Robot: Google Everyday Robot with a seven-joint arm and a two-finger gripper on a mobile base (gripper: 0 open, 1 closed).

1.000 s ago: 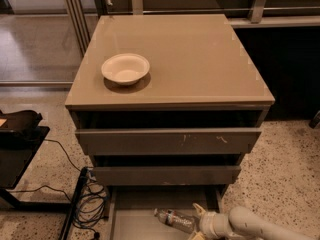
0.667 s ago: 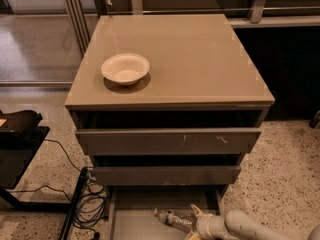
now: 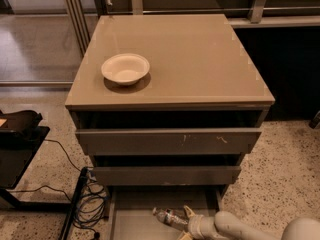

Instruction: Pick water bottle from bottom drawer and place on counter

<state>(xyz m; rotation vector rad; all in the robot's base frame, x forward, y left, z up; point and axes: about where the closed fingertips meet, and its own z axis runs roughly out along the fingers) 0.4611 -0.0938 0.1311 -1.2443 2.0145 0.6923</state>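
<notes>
Partly cropped | gripper spread open at water bottle | in bottom drawer

Drawer cabinet seen from above and in front: a white bowl sits on the left part of the counter, with two taller drawers beneath it. The bottom drawer is pulled out, and the water bottle lies on its side on the grey floor. The gripper, on a pale arm entering from the lower right, is low in this drawer at the bottle's right end.
</notes>
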